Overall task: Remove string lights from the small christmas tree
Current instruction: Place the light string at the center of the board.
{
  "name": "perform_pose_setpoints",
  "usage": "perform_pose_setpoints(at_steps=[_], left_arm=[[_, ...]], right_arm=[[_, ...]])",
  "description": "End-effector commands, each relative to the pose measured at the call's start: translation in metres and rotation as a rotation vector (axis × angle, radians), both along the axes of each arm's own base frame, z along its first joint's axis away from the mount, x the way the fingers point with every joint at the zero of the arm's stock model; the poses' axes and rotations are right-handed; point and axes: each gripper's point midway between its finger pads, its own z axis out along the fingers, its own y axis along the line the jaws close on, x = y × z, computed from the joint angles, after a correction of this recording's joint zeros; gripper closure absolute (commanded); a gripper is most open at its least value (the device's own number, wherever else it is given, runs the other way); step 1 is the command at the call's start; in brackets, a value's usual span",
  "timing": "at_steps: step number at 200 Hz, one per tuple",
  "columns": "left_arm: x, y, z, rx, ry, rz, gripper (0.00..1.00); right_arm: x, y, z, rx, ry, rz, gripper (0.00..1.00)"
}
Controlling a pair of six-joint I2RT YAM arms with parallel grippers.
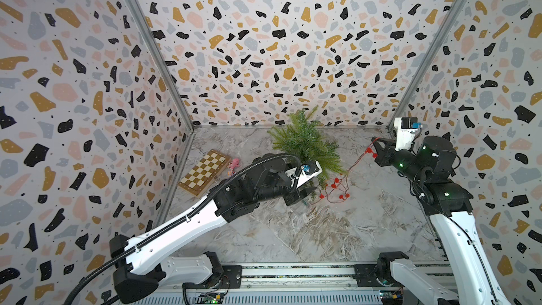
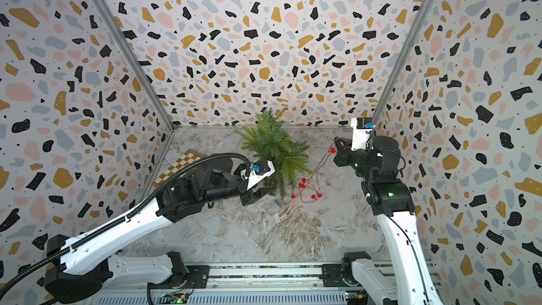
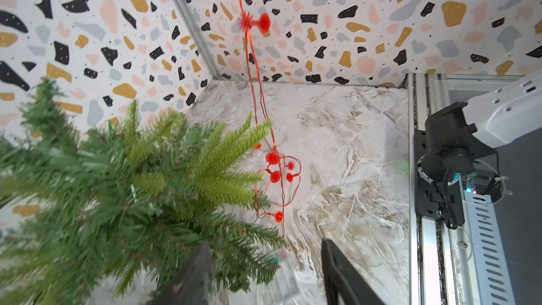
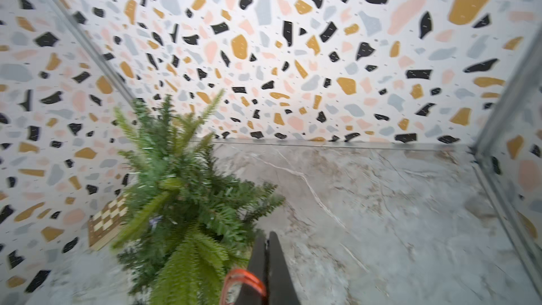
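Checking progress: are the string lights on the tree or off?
Mostly off: the string lights lie bunched beside the small christmas tree, one strand running up to the right gripper. Snagged on low branches? Cannot tell.

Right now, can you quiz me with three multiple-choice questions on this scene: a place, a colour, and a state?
1. The chessboard lies: A) left of the tree, B) under the tree, C) in a gripper.
2. The string lights' bulbs are: A) blue, B) red, C) white.
3. The right gripper is: A) open and empty, B) shut on the string lights' wire, C) shut on a branch.
Answers: 1 A, both top views show it left of the tree; 2 B, red bulbs dot the wire; 3 B, the wire runs up into its closed jaws.
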Motion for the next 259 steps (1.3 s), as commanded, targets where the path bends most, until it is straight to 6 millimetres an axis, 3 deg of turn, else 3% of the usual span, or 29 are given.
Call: perform_pose_setpoints(at_steps=[1, 44, 88, 108, 123, 174, 259], left_arm=[[0.006, 0.02, 0.001, -0.006, 0.006, 0.09, 0.41], [0.005, 0.037, 0.003, -0.007, -0.007, 0.125, 0.4], [0.011, 0.047, -0.001, 0.002, -0.012, 0.163, 0.4], [0.012, 0.049, -0.003, 0.002, -0.009, 0.169, 0.4], [0.013, 0.05, -0.004, 0.001, -0.006, 0.175, 0.4], [0.012, 0.055, -0.01, 0.006, 0.01, 0.177, 0.4], [0.016, 0.074, -0.03, 0.022, 0.059, 0.238, 0.4]], right_arm=[[-0.014, 0.025, 0.036, 0.033, -0.09, 0.124, 1.0], [-0.016, 0.025, 0.055, 0.038, -0.124, 0.114, 1.0], [-0.033, 0.011, 0.091, 0.027, -0.198, 0.051, 1.0], [-0.037, 0.002, 0.094, 0.016, -0.193, 0.001, 1.0], [-0.031, -0.007, 0.077, 0.002, -0.144, -0.058, 1.0], [0.0, -0.048, -0.016, -0.076, 0.079, -0.294, 1.0], [0.05, -0.143, -0.095, 0.004, 0.211, -0.582, 1.0]])
